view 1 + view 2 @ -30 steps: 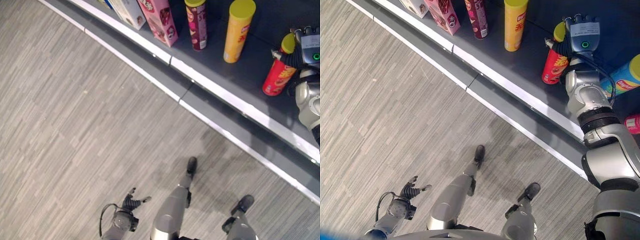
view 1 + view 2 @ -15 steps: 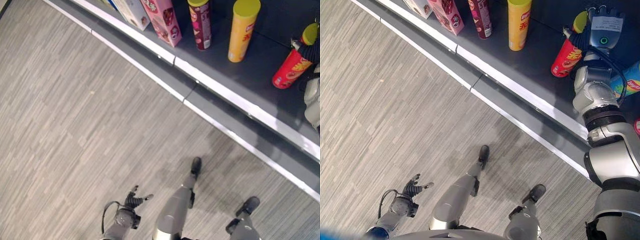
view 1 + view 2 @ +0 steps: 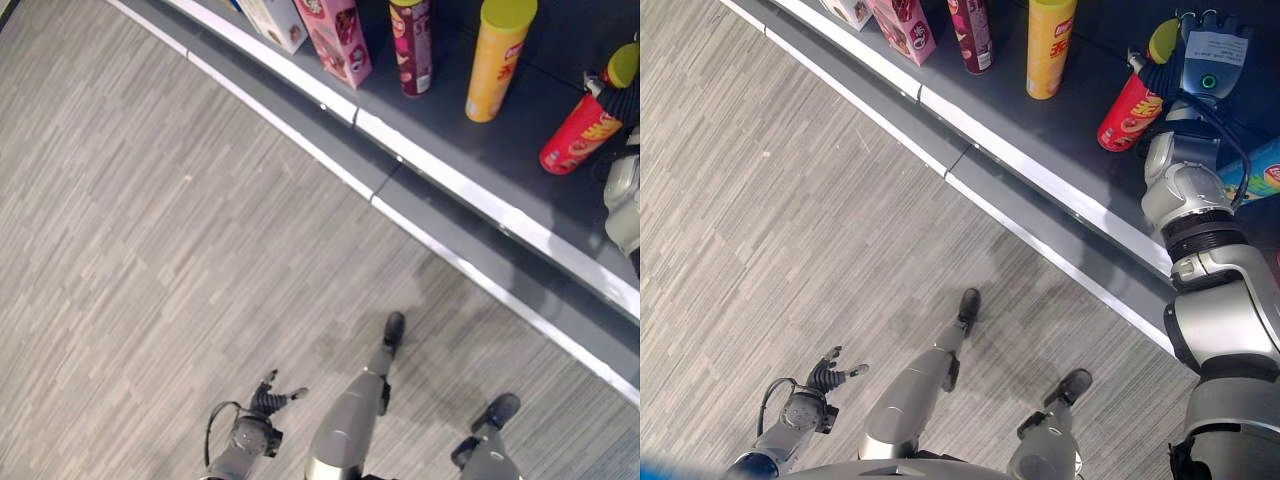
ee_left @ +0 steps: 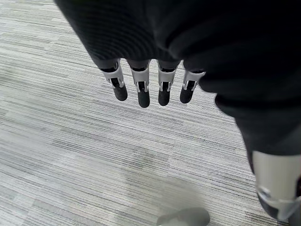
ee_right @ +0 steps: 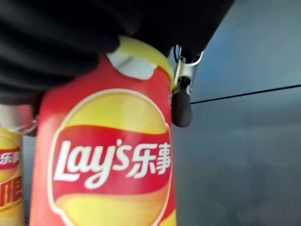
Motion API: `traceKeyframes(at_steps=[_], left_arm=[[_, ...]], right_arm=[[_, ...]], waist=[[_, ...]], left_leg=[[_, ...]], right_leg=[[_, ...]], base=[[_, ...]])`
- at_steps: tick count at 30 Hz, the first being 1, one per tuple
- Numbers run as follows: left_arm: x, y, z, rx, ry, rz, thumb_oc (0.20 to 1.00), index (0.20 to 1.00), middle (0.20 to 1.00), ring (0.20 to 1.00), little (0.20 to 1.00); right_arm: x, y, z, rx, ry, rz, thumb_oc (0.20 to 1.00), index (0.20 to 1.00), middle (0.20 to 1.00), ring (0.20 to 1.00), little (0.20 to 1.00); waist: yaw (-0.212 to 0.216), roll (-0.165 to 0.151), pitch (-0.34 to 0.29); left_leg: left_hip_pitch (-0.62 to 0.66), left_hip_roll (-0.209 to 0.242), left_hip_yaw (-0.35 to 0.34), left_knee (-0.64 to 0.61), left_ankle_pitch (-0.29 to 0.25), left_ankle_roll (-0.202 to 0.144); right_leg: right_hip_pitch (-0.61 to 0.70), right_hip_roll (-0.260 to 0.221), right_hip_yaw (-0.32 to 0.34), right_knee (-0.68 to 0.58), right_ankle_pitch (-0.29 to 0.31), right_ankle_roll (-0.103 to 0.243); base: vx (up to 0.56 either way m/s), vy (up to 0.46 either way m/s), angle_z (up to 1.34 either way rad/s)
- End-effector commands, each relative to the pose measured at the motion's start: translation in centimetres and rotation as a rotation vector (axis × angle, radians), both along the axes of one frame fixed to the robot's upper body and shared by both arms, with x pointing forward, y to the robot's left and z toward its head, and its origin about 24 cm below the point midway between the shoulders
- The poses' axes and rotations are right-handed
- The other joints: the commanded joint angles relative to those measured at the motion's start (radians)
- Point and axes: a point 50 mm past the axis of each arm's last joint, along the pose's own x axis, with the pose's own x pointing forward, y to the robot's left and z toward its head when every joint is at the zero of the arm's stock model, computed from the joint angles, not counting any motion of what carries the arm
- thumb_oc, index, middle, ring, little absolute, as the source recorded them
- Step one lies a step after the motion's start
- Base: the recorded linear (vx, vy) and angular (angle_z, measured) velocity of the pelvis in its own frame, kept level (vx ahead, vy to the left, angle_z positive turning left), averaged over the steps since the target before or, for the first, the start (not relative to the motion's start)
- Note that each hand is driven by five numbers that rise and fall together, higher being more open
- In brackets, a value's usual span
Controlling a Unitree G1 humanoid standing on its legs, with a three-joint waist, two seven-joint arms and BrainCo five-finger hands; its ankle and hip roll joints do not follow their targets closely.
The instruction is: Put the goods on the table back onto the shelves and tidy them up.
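A red chip can [image 3: 1125,110] with a yellow lid stands tilted on the dark shelf [image 3: 520,150], its base on the shelf board. My right hand [image 3: 1205,50] grips its upper end. In the right wrist view the dark cover and one finger [image 5: 181,106] wrap over the can's top [image 5: 108,160]. My left hand [image 3: 265,400] hangs low over the floor, away from the shelf. Its fingers [image 4: 141,92] are straight, with nothing in them.
To the left along the shelf stand a tall yellow can [image 3: 497,60], a maroon can [image 3: 413,45], a pink box [image 3: 340,35] and a white box [image 3: 275,20]. A blue-green can [image 3: 1265,170] lies right of my arm. A white-edged shelf lip [image 3: 450,180] borders the wood-pattern floor.
The whole picture has shifted, so the camera has moved. The red can leans a little more to the right in my right hand. The left hand hangs as before.
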Motion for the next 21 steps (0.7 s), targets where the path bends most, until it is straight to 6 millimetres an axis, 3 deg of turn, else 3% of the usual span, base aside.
traceKeyframes(at_steps=[1, 21], left_arm=[[0.92, 0.12, 0.36, 0.03, -0.019, -0.025, 1.0, 1.0, 1.0, 1.0, 1.0], [0.86, 0.14, 0.41, 0.034, -0.023, -0.026, 1.0, 1.0, 1.0, 1.0, 1.0]], right_arm=[[-0.88, 0.0, 3.63, -0.058, -0.133, -0.008, 0.2, 0.2, 0.2, 0.2, 0.2], [-0.69, -0.36, 3.07, -0.094, -0.087, -0.036, 0.2, 0.2, 0.2, 0.2, 0.2]], waist=[[0.032, -0.021, -0.022], [0.019, -0.027, -0.02]], left_leg=[[-0.001, 0.03, 0.001, 0.045, -0.1, -0.081], [0.007, 0.038, 0.012, 0.039, -0.098, -0.086]], right_leg=[[-0.026, -0.07, 0.049, 0.101, -0.046, 0.038], [-0.029, -0.067, 0.062, 0.097, -0.045, 0.037]], base=[[0.0, 0.0, 0.0], [0.0, 0.0, 0.0]])
